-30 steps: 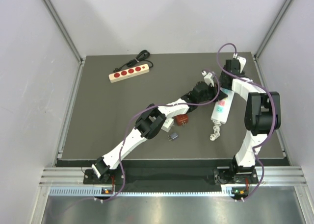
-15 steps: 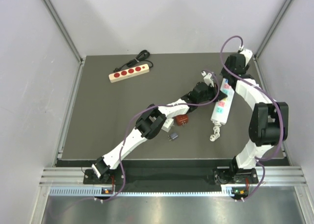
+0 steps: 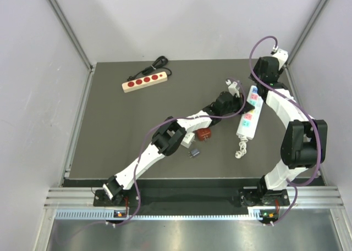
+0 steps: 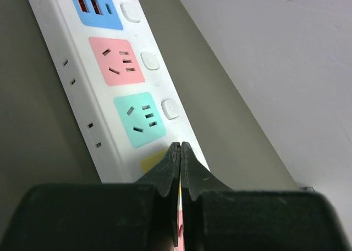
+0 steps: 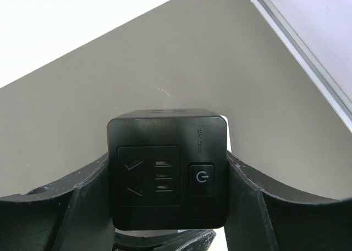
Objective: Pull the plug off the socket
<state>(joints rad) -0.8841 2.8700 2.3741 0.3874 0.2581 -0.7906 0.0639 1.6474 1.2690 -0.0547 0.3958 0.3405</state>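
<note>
One dark table (image 3: 110,130), pale walls (image 3: 33,97)

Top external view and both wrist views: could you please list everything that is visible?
white power strip: one, white with blue, pink, teal and yellow sockets, right of centre.
beige power strip: one, beige with red sockets, far left.
black plug: one, black, behind the beige power strip.
black adapter: one, black, held in the right gripper.
dark red object: one, centre.
small grey plug: one, grey, beside the dark red object.
mat: one, dark grey, tabletop.
left gripper: one, black, shut, tips at the white power strip.
right gripper: one, black, shut on the black adapter.
</note>
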